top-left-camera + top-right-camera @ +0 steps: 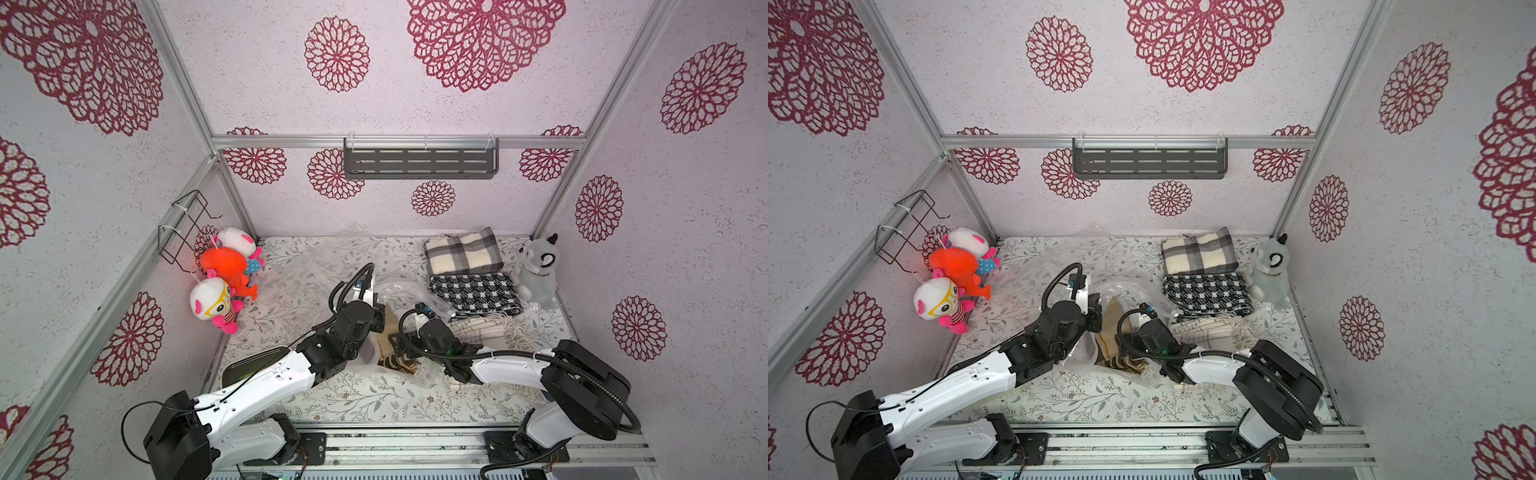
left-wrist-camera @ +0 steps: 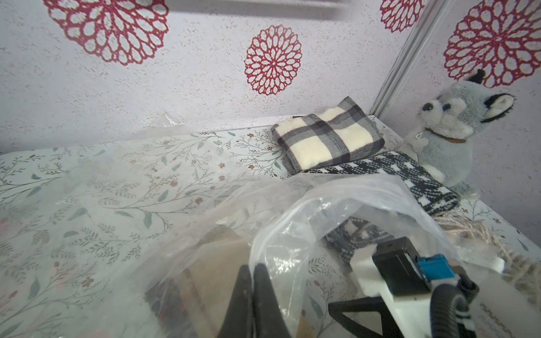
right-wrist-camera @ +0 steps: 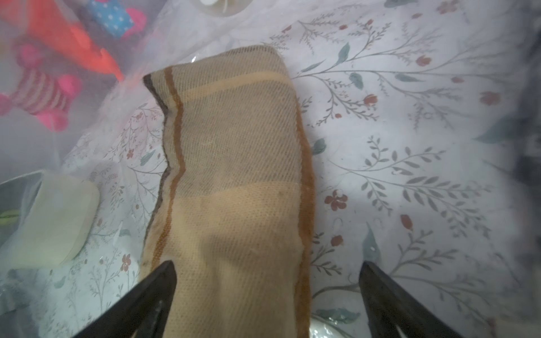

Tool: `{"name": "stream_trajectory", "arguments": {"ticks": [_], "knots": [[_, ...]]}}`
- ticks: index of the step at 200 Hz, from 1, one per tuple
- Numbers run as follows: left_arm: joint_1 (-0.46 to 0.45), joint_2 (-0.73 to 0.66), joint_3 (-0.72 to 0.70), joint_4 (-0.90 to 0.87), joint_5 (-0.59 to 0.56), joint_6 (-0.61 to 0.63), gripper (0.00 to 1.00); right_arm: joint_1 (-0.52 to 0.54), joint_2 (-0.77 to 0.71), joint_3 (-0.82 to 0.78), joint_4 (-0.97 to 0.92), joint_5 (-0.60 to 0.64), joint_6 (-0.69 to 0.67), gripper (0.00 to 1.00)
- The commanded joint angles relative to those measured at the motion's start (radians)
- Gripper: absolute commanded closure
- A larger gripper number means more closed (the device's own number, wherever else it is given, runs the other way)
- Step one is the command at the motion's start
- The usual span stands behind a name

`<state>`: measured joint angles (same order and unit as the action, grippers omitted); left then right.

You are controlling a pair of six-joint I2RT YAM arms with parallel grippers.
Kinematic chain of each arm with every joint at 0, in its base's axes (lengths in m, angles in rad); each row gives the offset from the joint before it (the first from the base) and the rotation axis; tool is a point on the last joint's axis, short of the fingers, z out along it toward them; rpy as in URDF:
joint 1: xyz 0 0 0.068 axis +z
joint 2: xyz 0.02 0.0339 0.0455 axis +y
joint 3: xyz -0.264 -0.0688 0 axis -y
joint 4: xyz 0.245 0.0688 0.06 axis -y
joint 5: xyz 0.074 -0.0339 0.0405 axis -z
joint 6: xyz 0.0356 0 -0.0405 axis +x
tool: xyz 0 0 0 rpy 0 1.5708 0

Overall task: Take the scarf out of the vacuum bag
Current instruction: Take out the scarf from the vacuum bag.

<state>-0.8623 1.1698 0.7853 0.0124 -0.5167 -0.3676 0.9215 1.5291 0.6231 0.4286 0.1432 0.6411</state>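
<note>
Right gripper [image 3: 267,263]: wide open and low over the tan scarf [image 3: 234,146]. One fingertip [image 3: 168,267] overlaps the cloth's edge and the other stands clear of it, so nothing is gripped.
Left gripper [image 2: 251,267]: closed, pinching a fold of the vacuum bag [image 2: 292,210] and holding the clear film up off the surface [image 1: 332,399].
Scarf's place: mid-surface between the two grippers in both top views [image 1: 390,328] [image 1: 1111,328]. It shows through the film in the left wrist view.
Bag's place: crumpled around the scarf, and from there spread flat toward the far edge and the far left corner [image 1: 395,291].
Neighbours: a checked scarf [image 1: 476,293] lies just beside the bag on the right. A plaid scarf [image 1: 461,251] sits in the far right corner, a fringed cream scarf [image 1: 486,332] lies under the right arm, and a grey plush animal [image 1: 536,270] sits against the right edge.
Off the surface: plush toys [image 1: 226,270] and a wire rack [image 1: 183,226] hang on the left wall, and a slotted shelf [image 1: 419,160] hangs on the back wall.
Open room: the strip along the near edge lies mostly bare, while the right side is crowded up to its edge.
Long axis: it runs from near edge to far edge, slightly slanted. The dark fringe [image 1: 405,365] points to the near edge and the folded end to the far edge. I cannot tell whether the fringe lies past the bag's mouth.
</note>
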Motion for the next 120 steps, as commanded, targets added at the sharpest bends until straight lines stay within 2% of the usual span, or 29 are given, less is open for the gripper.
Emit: {"name": "stream_trajectory", "arguments": {"ticks": [1, 47, 68, 120], "knots": [[-0.023, -0.009, -0.015, 0.032, 0.0, -0.008, 1.0, 0.012, -0.004, -0.009, 0.017, 0.09, 0.054, 0.01], [-0.038, 0.006, -0.031, 0.055, 0.011, -0.012, 1.0, 0.02, 0.094, 0.016, 0.102, 0.061, 0.08, 0.01], [-0.038, -0.005, -0.045, 0.055, 0.011, -0.017, 1.0, 0.028, 0.169, 0.041, 0.156, 0.004, 0.1, 0.01], [-0.038, -0.001, -0.07, 0.058, 0.001, -0.034, 1.0, 0.06, 0.275, 0.077, 0.262, -0.051, 0.135, 0.05]]}}
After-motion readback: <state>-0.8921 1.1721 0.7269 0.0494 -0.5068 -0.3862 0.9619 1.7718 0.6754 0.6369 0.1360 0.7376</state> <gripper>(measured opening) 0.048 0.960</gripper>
